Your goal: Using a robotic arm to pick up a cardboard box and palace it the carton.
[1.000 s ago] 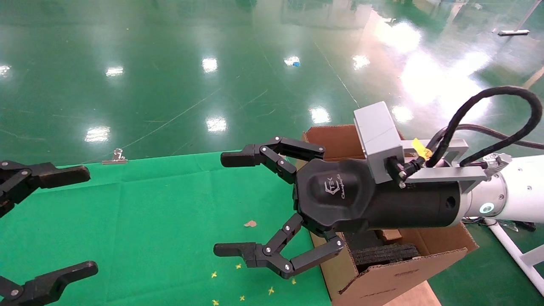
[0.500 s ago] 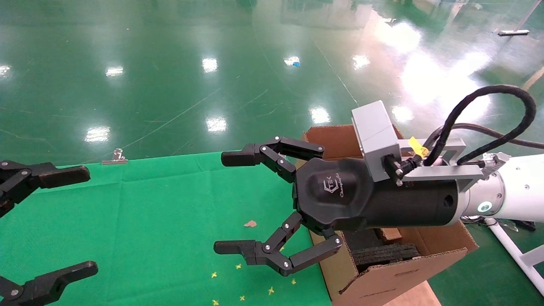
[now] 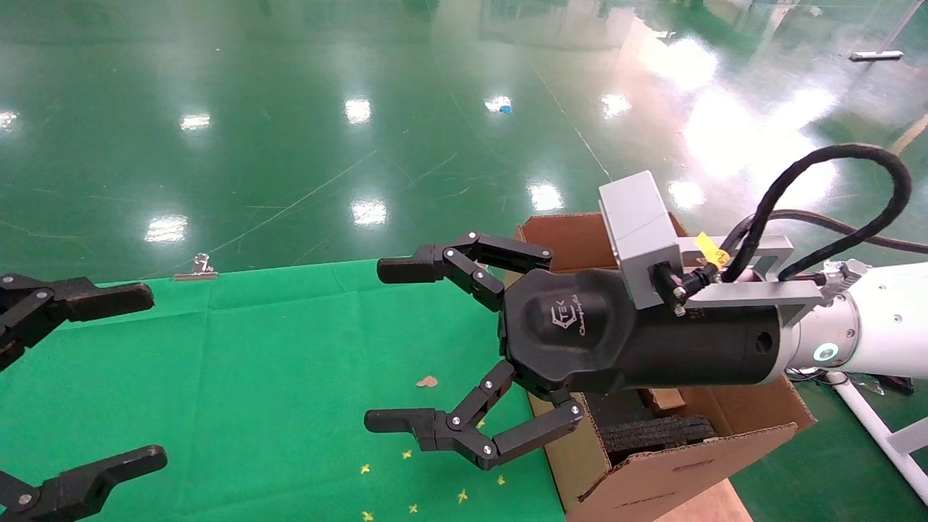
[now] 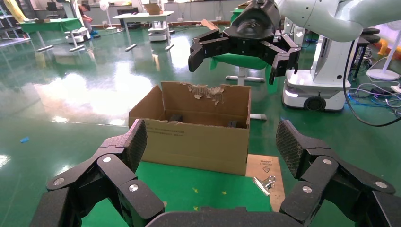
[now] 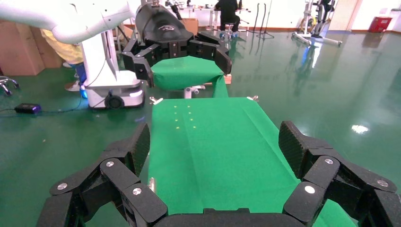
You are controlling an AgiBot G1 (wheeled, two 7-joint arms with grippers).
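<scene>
A glossy green workshop floor runs off behind a table [image 3: 239, 348] covered in green cloth, and the cloth carries only a few yellow specks, a brown scrap [image 3: 427, 381] and a clip [image 3: 196, 270] at its far edge. The right gripper [image 3: 388, 346] hangs above the table's right edge with its fingers spread wide and nothing between them; its white arm [image 3: 881, 322] reaches in from the right across the carton [image 3: 652, 478], which stands off the table's right edge with black foam [image 3: 656, 433] showing inside and a ragged far flap visible in the left wrist view. The left gripper [image 3: 109, 377] sits at the table's left edge, also released and empty. The cardboard box is the trouble: I can't find it anywhere, on the cloth or in either grip. A small brown piece [image 3: 663, 399] peeks out under the right wrist inside the carton, but I can't tell whether that is it. If the box is already in, reaching again would be wasted motion. The right arm hangs well above the carton's opening, but a careless swing down could catch a flap or shove the carton. The two open grippers face each other and could clash if both close in.
</scene>
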